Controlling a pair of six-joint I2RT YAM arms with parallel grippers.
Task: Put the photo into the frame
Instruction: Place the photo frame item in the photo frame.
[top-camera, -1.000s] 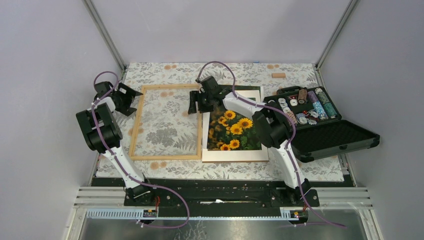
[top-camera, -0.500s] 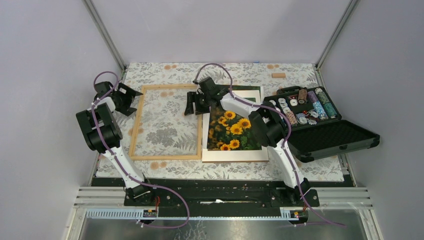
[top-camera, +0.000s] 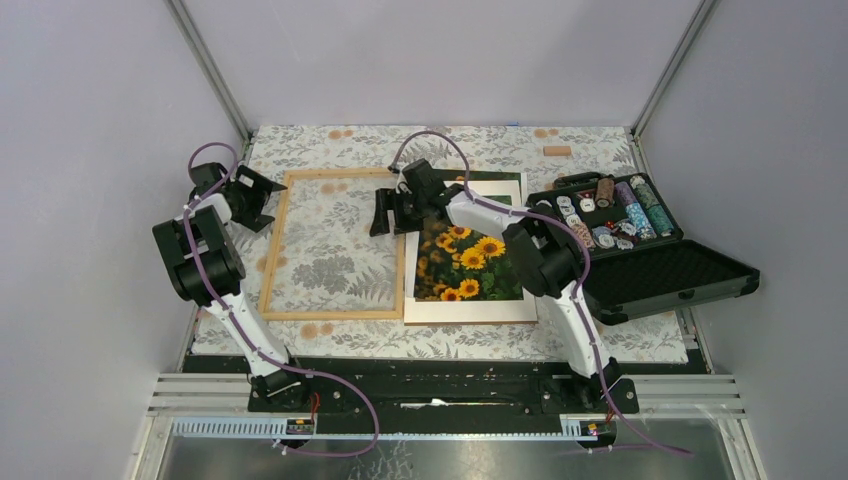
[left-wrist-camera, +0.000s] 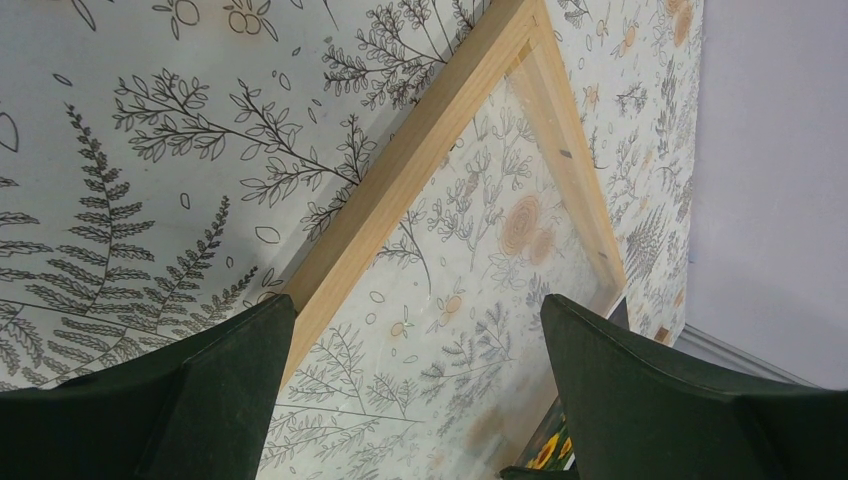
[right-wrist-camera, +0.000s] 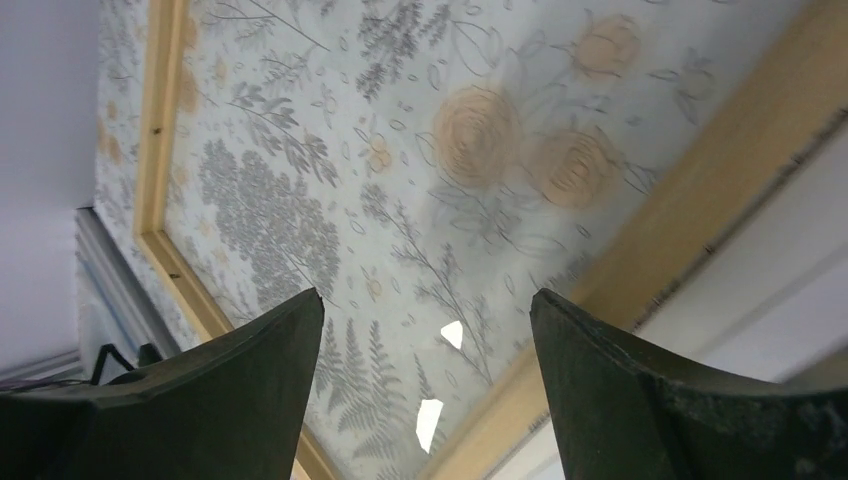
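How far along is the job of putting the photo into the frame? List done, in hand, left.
Done: nothing; the frame lies empty, the photo rests on a white mat beside it. In hand: the right gripper hovers open by the frame's right rail; the left gripper, open, holds nothing. Left: grasp the photo and lay it inside the frame.

The frame (top-camera: 335, 245) lies left of the photo (top-camera: 470, 262), the case (top-camera: 640, 255) on its right.

frame (top-camera: 333, 245) pane: unobstructed; right tool (top-camera: 392, 216) over its far-right corner | open case (top-camera: 650, 255) flanks mat (top-camera: 470, 310) right edge
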